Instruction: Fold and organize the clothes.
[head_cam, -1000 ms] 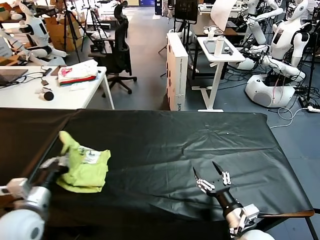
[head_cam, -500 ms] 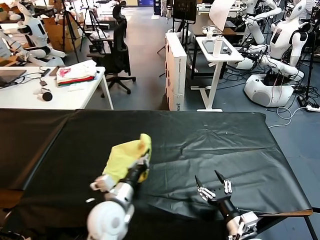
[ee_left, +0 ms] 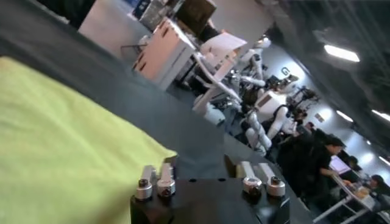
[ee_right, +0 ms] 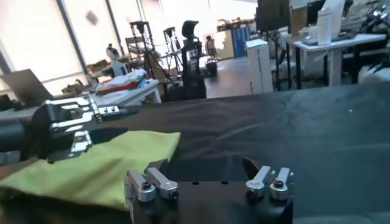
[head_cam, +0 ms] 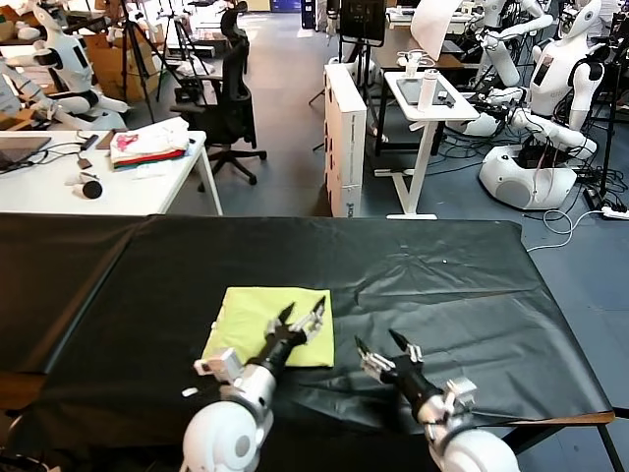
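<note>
On black table, folded T-shirt flat; left hand spread over right edge, right hand spread beside

A second ago the T-shirt was a crumpled bunch clamped in the left gripper at the counter's left side; it was then carried toward the middle. Now it lies flat as a folded rectangle, released, under and behind the left jaws, which stand apart. The right gripper has shifted leftward, its open jaws now just beside the shirt's near corner.
</note>
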Controlling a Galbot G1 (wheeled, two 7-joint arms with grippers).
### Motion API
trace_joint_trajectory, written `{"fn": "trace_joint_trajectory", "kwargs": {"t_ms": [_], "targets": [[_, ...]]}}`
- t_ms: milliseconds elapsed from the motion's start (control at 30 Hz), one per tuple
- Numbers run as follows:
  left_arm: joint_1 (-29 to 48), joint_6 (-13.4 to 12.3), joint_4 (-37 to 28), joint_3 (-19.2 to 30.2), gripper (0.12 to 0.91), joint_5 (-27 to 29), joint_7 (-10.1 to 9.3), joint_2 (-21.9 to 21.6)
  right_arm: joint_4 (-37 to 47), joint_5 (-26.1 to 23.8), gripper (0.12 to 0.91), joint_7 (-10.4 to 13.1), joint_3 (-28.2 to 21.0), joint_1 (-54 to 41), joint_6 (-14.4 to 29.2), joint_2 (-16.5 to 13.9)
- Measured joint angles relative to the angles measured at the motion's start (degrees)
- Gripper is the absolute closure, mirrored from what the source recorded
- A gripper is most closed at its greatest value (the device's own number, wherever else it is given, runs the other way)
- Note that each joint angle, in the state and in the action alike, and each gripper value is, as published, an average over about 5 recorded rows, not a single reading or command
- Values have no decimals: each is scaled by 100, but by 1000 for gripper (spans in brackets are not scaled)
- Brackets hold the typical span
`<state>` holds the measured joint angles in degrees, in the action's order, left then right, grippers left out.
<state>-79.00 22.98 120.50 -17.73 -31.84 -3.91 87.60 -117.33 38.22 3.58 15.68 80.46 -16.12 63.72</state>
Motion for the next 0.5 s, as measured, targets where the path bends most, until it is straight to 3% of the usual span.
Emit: {"fn": "trace_joint_trajectory", "kwargs": {"t_ms": [167, 367, 433, 500], "targets": [[-68, -139, 218, -283, 124, 58, 21, -330, 355, 453, 118, 174, -409, -643, -413, 136], [-217, -220, 356, -623, 123, 120, 8, -669, 830, 581, 128, 324, -825, -1180, -612, 370], [-260, -228, 401, -710, 123, 133, 4, -738, 967, 552, 173, 332, -936, -1302, -627, 451], [-294, -231, 441, -788, 123, 137, -2, -790, 1071, 500, 269, 325, -1023, -1386, -629, 514]]}}
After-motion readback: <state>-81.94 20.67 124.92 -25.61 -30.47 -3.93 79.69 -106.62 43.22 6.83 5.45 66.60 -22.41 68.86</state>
